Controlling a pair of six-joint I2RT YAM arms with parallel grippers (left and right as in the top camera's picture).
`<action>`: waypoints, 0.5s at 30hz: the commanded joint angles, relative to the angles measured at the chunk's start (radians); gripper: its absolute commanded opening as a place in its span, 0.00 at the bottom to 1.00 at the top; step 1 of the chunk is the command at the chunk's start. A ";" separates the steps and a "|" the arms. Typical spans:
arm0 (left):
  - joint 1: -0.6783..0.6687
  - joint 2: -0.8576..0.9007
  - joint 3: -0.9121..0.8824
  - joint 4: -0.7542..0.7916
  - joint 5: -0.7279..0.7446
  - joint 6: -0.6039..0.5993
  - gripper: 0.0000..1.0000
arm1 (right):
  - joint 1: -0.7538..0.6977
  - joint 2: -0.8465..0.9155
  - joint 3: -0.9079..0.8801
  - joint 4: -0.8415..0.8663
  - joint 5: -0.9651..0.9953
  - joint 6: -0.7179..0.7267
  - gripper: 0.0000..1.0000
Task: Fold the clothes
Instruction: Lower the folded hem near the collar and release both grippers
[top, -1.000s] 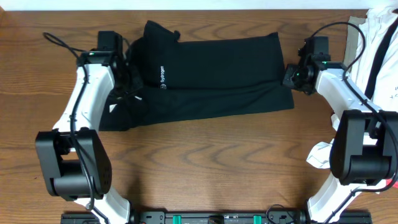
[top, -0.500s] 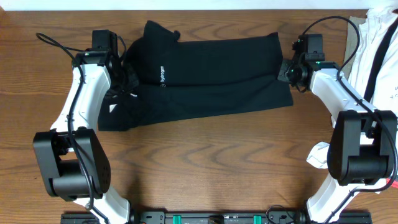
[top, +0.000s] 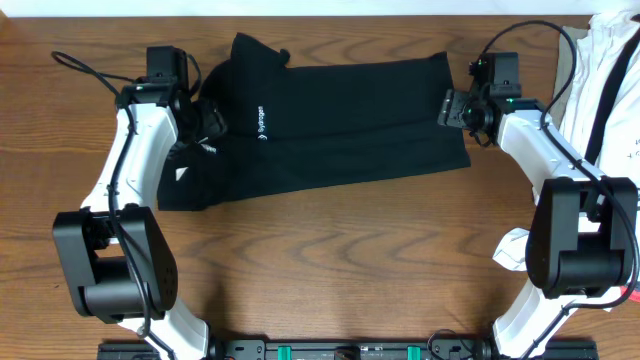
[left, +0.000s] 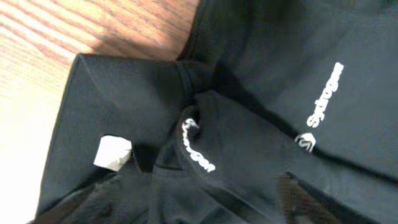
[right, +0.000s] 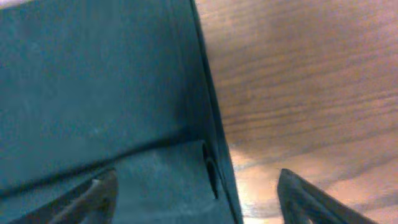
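Only from overhead is the whole black garment (top: 350, 120) seen, folded lengthwise, white logo (top: 262, 122) near one end. Left gripper (top: 208, 120) and right gripper (top: 452, 108) are spread wide, empty.

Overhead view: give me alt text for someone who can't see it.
A black garment lies spread across a wooden table, small white lettering near its left end. The left gripper and right gripper are open at either end of it; white garments lie at the far right.
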 joint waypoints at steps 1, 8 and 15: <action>0.018 -0.019 0.037 -0.014 -0.018 -0.003 0.86 | 0.004 -0.056 0.043 -0.050 0.011 -0.084 0.83; 0.008 -0.119 0.052 -0.143 0.043 -0.035 0.68 | 0.008 -0.189 0.056 -0.228 -0.121 -0.105 0.45; 0.002 -0.111 -0.010 -0.287 0.100 -0.067 0.06 | 0.025 -0.170 0.023 -0.328 -0.250 -0.046 0.01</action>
